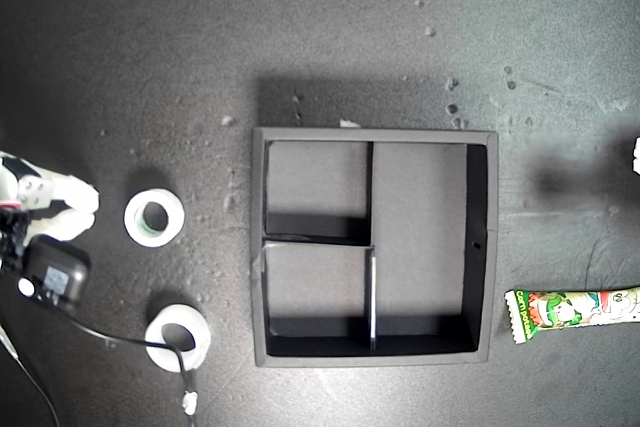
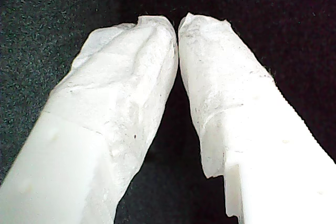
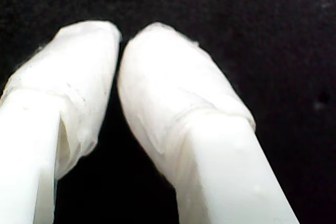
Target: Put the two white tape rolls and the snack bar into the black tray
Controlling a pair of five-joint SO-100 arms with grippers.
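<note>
So the black tray (image 1: pixel 478 247) sits mid-counter, empty; two tape rolls (image 1: pixel 154 218) (image 1: pixel 178 337) lie w/ an arm at the exterior view's left, snack bar (image 1: pixel 572 311) at its right. My first gripper (image 2: pixel 176 24) & second gripper (image 3: pixel 119 38): jaws closed on nothing, prob. not started.

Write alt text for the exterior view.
A square black tray with three empty compartments sits mid-frame on a dark table. Two white tape rolls lie toward the view's left near an arm, and a snack bar lies at the right edge.
</note>
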